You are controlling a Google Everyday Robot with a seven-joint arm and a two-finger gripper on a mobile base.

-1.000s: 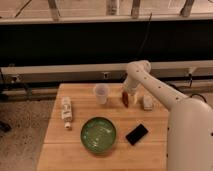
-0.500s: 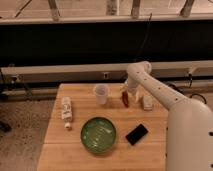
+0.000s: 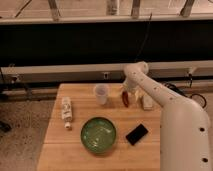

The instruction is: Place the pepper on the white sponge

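The white arm reaches from the right side over the light wooden table (image 3: 59, 150), and its gripper (image 3: 128, 91) is at the far part of the table, pointing down. Directly under it is the small slender dark red pepper (image 3: 125, 99), which looks nearly upright. The gripper is open and not clamped on the pepper, which rests on the wood. The small whitish rectangular sponge (image 3: 147, 103) lies just beside the pepper, on its right, with nothing on it. In my judgement the placing is not yet done, and the gripper must first go down and grasp the pepper.

The sponge is a small target and the pepper is smooth and curved. If the pepper is released off centre or from too high, it could roll off onto the table. If the gripper travels too low, it may push the light sponge away. The translucent plastic cup (image 3: 101, 94) stands near on the left, so a wrong swing could tip it. The round green bowl (image 3: 98, 134) is well apart.
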